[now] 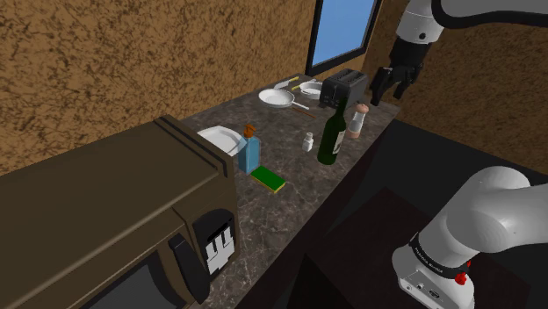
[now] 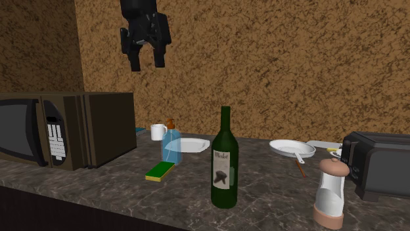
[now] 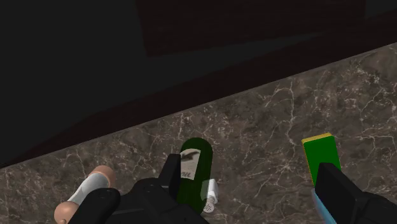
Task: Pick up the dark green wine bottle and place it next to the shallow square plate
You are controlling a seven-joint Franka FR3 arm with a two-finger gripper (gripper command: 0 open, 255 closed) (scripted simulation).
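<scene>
The hand is seen high above the worktop, with its two black fingers held apart and nothing between them. The dark green wine bottle is found well below the hand, standing upright on the marbled worktop and touched by nothing. In the shoulder view it is placed below the hand and toward that view's left. In the wrist view its top and label are looked down on, partly covered by one finger.

The shallow square plate, drawn white, is set farther from the hand than the bottle, well apart from it. A blue soap bottle is seen just beside the plate, on the side nearer the hand, and a green and yellow sponge lies near it. A small white shaker stands just beside the wine bottle, on the side away from the hand. A pepper mill stands near the wine bottle, well off to one side of the hand. A black toaster and a white frying pan are placed lower than the hand, beyond the wine bottle. A brown microwave is set at the end of the worktop farthest from the hand.
</scene>
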